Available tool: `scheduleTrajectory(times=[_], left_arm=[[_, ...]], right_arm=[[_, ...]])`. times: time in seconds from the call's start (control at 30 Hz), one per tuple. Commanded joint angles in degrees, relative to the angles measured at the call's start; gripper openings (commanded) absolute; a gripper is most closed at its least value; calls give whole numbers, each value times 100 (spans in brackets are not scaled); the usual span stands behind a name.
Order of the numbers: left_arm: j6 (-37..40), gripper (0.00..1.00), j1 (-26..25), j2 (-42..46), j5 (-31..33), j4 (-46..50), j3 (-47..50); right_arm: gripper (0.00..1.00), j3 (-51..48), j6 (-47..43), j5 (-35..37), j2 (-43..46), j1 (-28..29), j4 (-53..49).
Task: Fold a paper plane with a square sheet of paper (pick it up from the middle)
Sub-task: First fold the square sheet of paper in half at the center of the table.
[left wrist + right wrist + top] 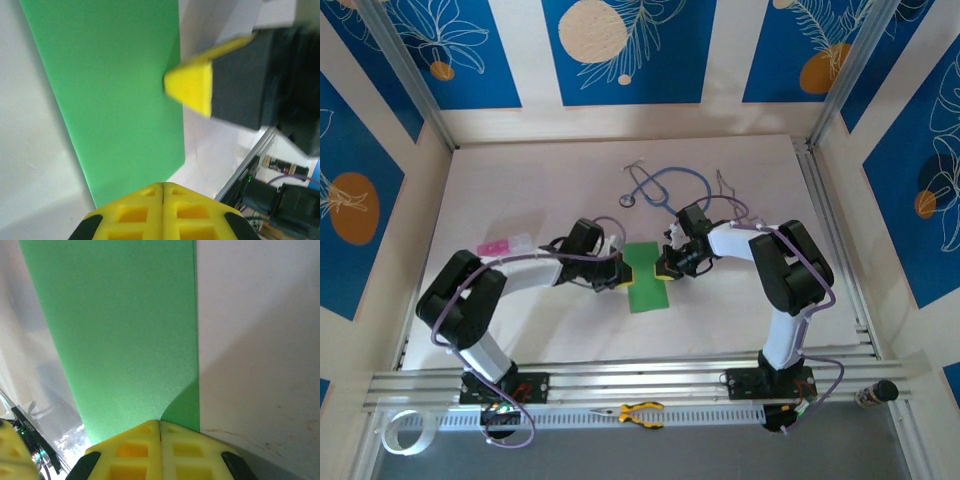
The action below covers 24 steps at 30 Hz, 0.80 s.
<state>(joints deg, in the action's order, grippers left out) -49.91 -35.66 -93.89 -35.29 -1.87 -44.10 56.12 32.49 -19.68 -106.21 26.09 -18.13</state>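
Note:
The square sheet of paper (646,276) is bright green and lies at the table's middle as a narrow strip, longer than it is wide. My left gripper (623,279) is shut, its yellow tips at the strip's left edge. My right gripper (666,268) is shut too, with its tips at the right edge. In the left wrist view the paper (115,100) runs away from my closed left gripper (163,186), and the right arm's yellow fingertip (192,91) rests at its far edge. In the right wrist view my closed right gripper (160,423) touches the paper (125,330). Nothing shows between either pair of fingers.
A blue stethoscope (666,188) lies behind the grippers. A small pink and white piece (504,245) sits at the left. Yellow-handled pliers (641,413) and a white tape roll (400,432) lie on the near rail, outside the table top.

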Motion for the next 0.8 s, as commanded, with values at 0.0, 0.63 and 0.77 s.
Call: scheduleTrajectory(times=[0.0,0.63,0.77], left_arm=[[-200,1,-175,239,111,-420,319],[-370,2,-662,-509,293,-1171,670],[-335,2,-702,-509,380,-1204,1017]], right_arm=[[0,-338,86,1059,-308,-78,-604],[0,-401,126,1026,-462,-60,-498],[0,-408,117,1043,-456,-52,-504]])
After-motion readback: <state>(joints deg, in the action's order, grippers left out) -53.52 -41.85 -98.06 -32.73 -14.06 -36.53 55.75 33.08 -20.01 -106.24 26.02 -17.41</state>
